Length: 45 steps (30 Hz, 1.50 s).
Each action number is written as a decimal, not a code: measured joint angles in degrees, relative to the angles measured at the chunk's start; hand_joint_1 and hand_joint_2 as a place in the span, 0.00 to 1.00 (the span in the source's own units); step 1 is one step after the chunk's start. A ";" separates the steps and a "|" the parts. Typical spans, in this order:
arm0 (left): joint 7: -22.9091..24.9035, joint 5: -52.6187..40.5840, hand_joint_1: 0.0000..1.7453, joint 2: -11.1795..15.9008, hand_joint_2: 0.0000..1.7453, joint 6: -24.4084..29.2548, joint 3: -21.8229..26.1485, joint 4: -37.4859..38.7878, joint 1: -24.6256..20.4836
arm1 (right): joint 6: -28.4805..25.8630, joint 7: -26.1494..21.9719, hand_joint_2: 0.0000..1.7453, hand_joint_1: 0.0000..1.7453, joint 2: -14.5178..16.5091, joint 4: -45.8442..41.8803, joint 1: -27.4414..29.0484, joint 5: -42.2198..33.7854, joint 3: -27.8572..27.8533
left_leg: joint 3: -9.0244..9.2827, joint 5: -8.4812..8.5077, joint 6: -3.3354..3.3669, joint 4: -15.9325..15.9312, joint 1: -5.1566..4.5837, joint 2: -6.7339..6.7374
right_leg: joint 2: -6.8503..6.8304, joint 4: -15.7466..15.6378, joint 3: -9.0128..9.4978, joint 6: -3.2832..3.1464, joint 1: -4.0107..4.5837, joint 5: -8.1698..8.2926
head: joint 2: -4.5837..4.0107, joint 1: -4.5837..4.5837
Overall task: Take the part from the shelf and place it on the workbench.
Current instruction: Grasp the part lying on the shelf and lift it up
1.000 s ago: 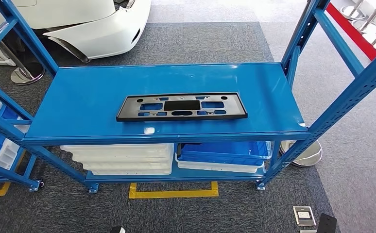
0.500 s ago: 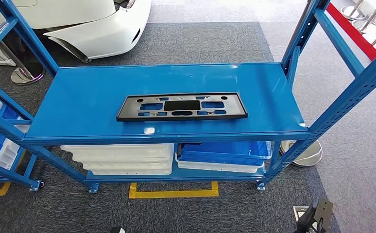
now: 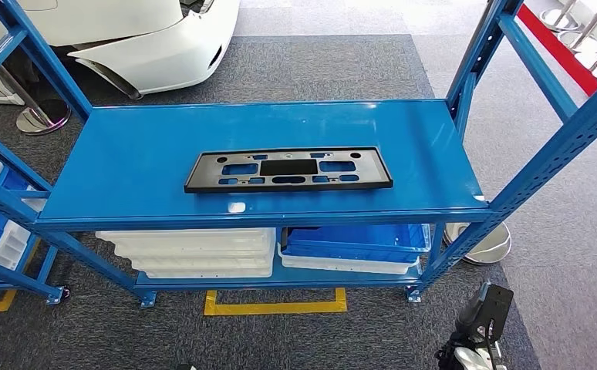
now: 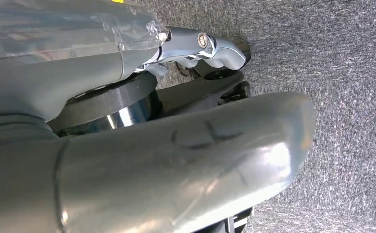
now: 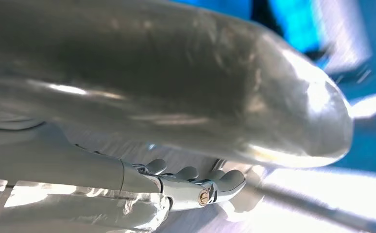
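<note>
You're looking at a thin, stiff, light part (image 3: pixel 288 170) mid-frame, so grab its long edges; right hand (image 3: pixel 482 320) fingers, can't tell.

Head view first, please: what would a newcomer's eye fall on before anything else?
The long black part with its cut-outs, lying flat near the middle of the bright blue shelf, stands out first. Below it, white trays and a blue tray sit on the lower level. At the bottom right the robot's right hand shows above the grey carpet, touching nothing.
</note>
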 joint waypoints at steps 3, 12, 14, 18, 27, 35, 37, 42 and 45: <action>-0.07 0.00 0.00 0.05 0.00 -0.10 -0.04 0.02 0.01 | 2.10 0.54 0.00 0.00 -0.01 -4.81 0.51 1.17 1.61 | 0.01 0.01 0.00 0.00 0.00 0.00 | 0.00 0.00 0.00 0.00 0.00 0.00 | 0.00 0.01; -0.42 0.04 0.00 0.10 0.00 -0.22 -0.08 0.05 0.07 | 7.82 2.73 0.00 0.00 -0.03 -15.00 1.00 3.72 7.24 | 0.01 0.02 0.00 0.00 0.01 0.00 | 0.00 0.01 -0.01 0.00 0.01 0.00 | 0.00 0.01; -0.42 0.04 0.00 0.12 0.00 -0.23 -0.08 0.05 0.07 | 8.87 2.57 0.00 0.00 -0.08 -16.30 1.09 4.09 8.15 | 0.00 0.02 0.00 0.00 0.01 0.00 | 0.01 0.01 -0.02 0.00 0.01 0.00 | 0.00 0.01; -0.47 -0.09 0.00 0.19 0.00 -0.29 -0.08 0.05 0.06 | 9.98 2.79 0.00 0.00 -0.21 -19.45 1.18 7.29 10.47 | 0.00 0.02 0.00 0.00 0.00 0.00 | 0.01 0.01 -0.02 0.00 0.01 0.00 | 0.00 0.02; -0.48 -0.73 0.00 0.29 0.00 -0.40 -0.12 0.05 0.03 | 5.07 9.03 0.00 0.00 -0.63 -29.73 1.29 18.04 15.95 | 0.01 0.02 0.00 0.00 0.01 0.00 | 0.02 0.01 -0.04 0.00 0.01 0.00 | 0.00 -0.02; -1.38 -1.48 0.00 0.32 0.00 -1.54 -0.12 0.14 0.03 | -4.33 26.99 0.00 0.00 -3.37 -40.22 2.06 36.49 16.60 | 0.00 0.02 0.00 0.03 0.00 0.00 | 0.03 0.00 -0.04 0.00 -0.02 0.00 | 0.00 0.05; -1.42 -1.49 0.00 0.33 0.00 -1.58 -0.12 0.15 0.03 | -4.37 27.43 0.00 0.00 -3.68 -41.22 2.15 36.82 16.60 | 0.00 0.02 0.00 0.03 0.00 0.00 | 0.03 0.00 -0.04 0.00 -0.02 0.00 | 0.00 0.08; -1.42 -1.50 0.00 0.33 0.00 -1.58 -0.12 0.16 0.03 | -4.37 27.50 0.25 0.00 -3.75 -41.45 2.16 36.89 16.60 | 0.00 0.02 0.00 0.03 0.00 0.00 | 0.03 0.00 -0.04 0.00 -0.02 0.00 | 0.00 0.08; -1.49 -1.51 0.00 0.33 0.00 -1.71 -0.12 0.19 0.03 | -4.52 28.36 1.00 0.00 -4.07 -42.51 2.25 37.96 16.60 | 0.00 0.02 0.00 0.04 0.00 0.00 | 0.03 0.00 -0.04 0.00 -0.02 0.00 | 0.00 0.07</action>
